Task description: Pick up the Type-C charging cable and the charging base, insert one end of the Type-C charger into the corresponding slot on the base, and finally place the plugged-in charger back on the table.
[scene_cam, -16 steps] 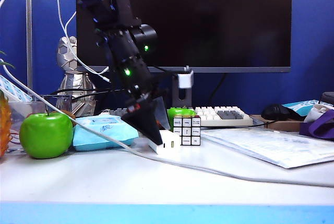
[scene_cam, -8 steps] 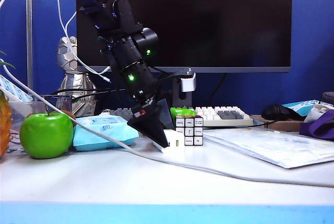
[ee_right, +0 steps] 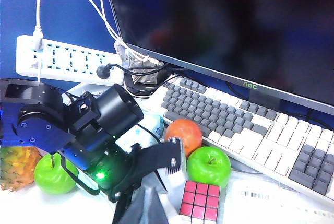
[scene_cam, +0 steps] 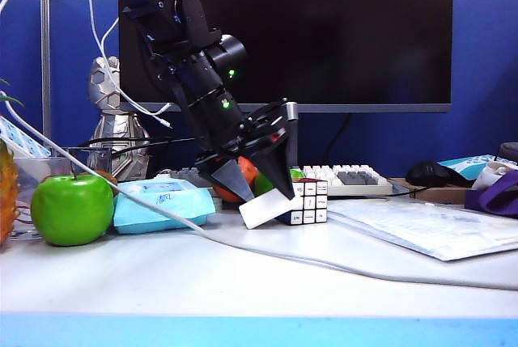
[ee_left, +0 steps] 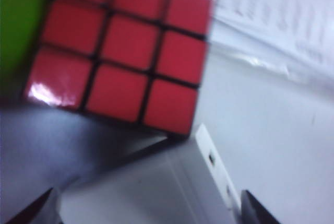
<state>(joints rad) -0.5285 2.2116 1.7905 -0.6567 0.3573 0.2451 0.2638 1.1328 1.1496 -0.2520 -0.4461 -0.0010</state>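
Left gripper (scene_cam: 257, 179) is low over the surface (scene_cam: 243, 282), jaws spread wide around the tilted charging base (scene_cam: 265, 210). The base leans against the puzzle cube (scene_cam: 308, 201).

**Blue-walled office cubicle**

Blue partition panels (scene_cam: 486, 80) with pale frames close off the back of a white desk (scene_cam: 243, 290) with a light-blue front edge. A large dark monitor (scene_cam: 324, 31) stands at the middle, its screen off, on a stand behind a white and grey keyboard (scene_cam: 344, 179). A white power strip (ee_right: 68, 59) is fixed on the partition, cords running from it. Ceiling lights show at the upper corners; the light is even and bright.
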